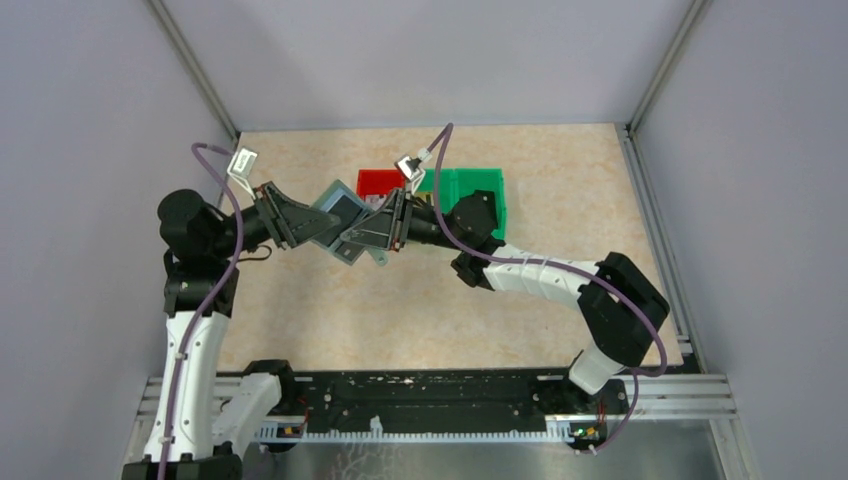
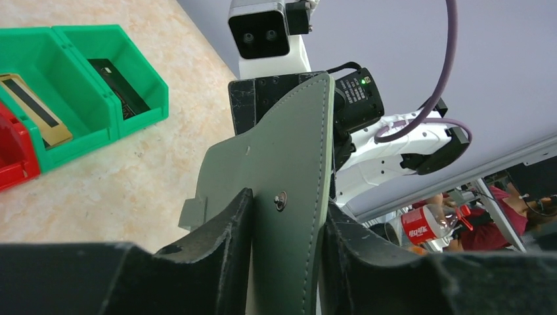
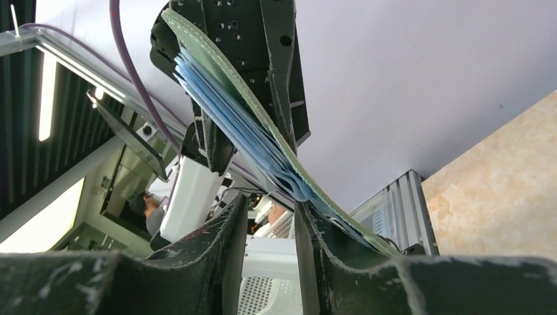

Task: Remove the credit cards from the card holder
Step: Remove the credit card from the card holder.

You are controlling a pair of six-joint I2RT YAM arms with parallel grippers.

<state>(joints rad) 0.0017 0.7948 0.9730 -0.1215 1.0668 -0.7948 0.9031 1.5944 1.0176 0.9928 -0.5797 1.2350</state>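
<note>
Grey-green and pliant, the card holder point(image 1: 340, 228) is hanging open above the surface point(image 1: 300, 310), with the left gripper point(image 2: 287, 200) at its 9 o'clock and the right gripper point(image 3: 270, 200) at its 3 o'clock. The left one is clamping it. One of the credit cards point(image 1: 347, 209) seems to be showing dark inside. Likely stiff and slick, it is asking for an edge pinch.

A beige speckled table point(image 1: 330, 320) carries a red bin point(image 1: 378, 182) beside green bins point(image 1: 480, 190).

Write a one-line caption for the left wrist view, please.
Grey-green card holder upright, flanked by the left end effector, with a green bin on the table beyond.
</note>
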